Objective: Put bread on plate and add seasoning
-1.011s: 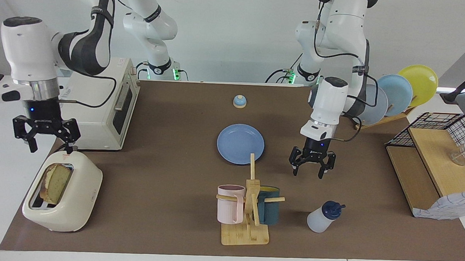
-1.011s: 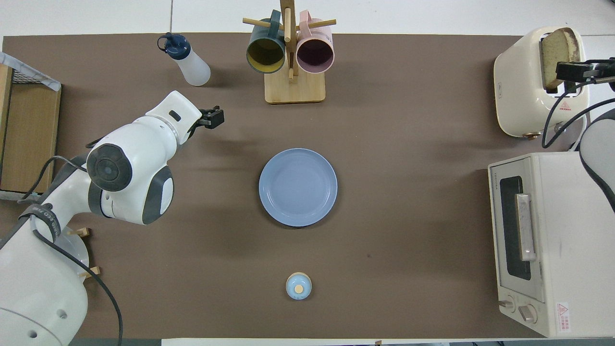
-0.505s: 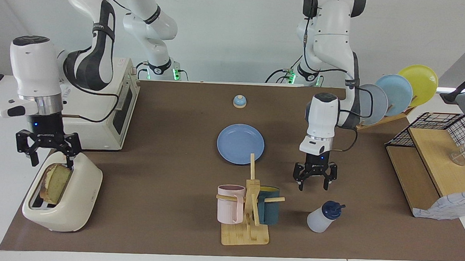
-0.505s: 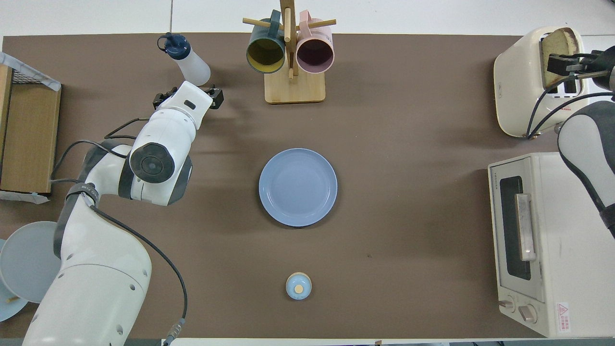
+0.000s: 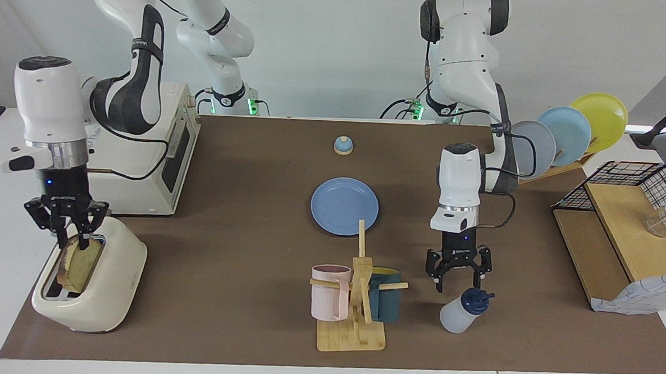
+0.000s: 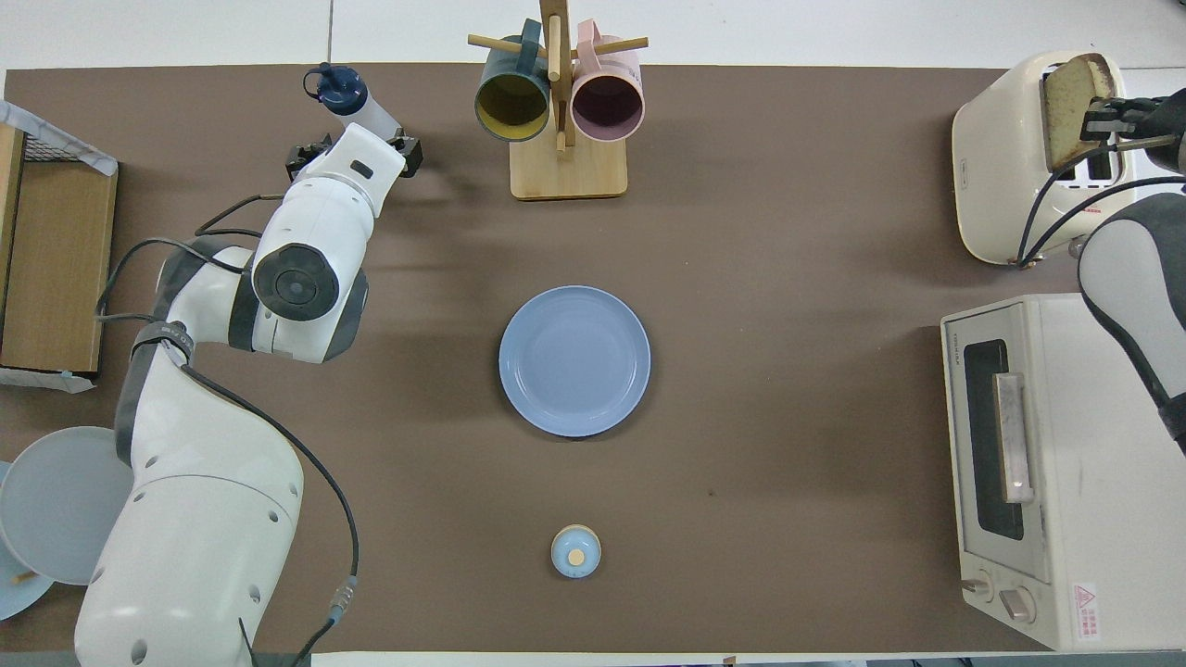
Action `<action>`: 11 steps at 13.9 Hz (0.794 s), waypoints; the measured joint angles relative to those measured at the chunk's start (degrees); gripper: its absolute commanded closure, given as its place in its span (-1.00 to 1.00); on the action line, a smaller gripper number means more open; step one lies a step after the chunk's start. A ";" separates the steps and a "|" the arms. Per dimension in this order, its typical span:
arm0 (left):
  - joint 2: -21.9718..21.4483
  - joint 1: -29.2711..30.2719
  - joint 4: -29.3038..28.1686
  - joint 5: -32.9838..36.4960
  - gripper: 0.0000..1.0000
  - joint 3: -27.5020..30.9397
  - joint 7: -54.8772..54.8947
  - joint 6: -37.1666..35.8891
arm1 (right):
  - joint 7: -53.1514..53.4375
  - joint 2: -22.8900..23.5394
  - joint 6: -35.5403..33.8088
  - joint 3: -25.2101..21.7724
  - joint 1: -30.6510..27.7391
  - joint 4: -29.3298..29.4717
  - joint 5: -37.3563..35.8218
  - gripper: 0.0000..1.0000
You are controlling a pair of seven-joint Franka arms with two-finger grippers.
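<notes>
Brown table: mug rack beside seasoning.

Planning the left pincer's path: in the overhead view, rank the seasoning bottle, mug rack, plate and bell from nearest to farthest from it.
From the left pincer:
1. Seasoning bottle, right in front of it.
2. Mug rack, beside the bottle.
3. Plate, mid-table.
4. Bell, closest to the robots.

Right arm extended toward own end of table, wrist tilted, right gripper pointing down at a slant, fingertips pinched together on bread. Left arm stretched forward, forearm sloping down, wrist tilted, left gripper pointing down at a slant, fingers spread wide, holding nothing, low beside bottle.
</notes>
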 measured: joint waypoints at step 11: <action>1.05 6.79 5.64 0.01 -1.00 -6.78 2.79 -5.49 | -5.73 -2.58 -23.17 1.60 6.54 16.24 -13.34 1.00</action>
